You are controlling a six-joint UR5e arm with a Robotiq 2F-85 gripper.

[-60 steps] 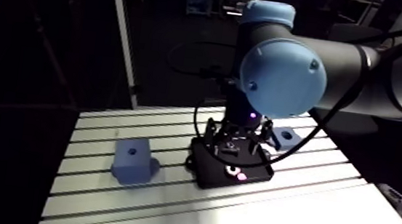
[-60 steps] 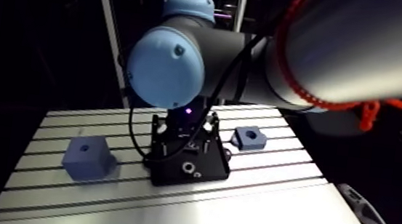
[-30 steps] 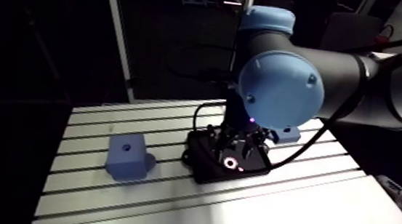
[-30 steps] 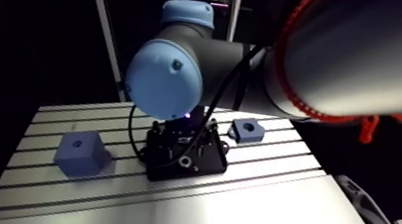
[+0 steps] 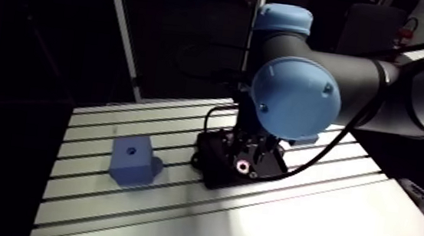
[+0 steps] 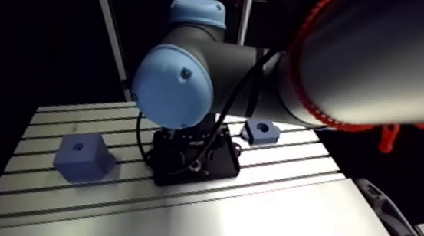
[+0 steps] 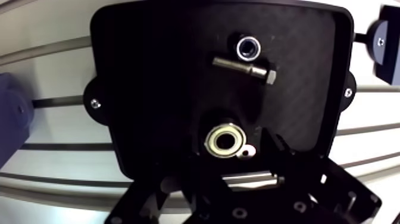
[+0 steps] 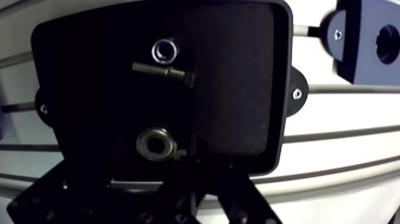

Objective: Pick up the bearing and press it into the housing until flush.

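**Gripper low over the tray, bearing unheld**

The gripper (image 7: 221,170) hangs just above the black tray (image 7: 149,71) with its two fingers spread and nothing pinched between them. The bearing (image 7: 225,141) – a pale metal ring with a dark bore – lies flat on the tray at twelve o'clock from the gripper, just ahead of the gap between the fingers. A small metal washer (image 7: 250,179) lies on the tray right beside the bearing.

Farther out at twelve o'clock sit a small shiny ring (image 7: 247,47) and, just beside it, a dark bolt (image 7: 244,67) lying on its side.

The blue housing (image 8: 357,59) (its round bore faces up) stands off the tray on the slotted table (image 5: 286,229), at about two o'clock from the bearing and well apart from it. In the arm view a blue block (image 5: 132,161) sits at nine o'clock from the tray – clear of it, on the table's slots.
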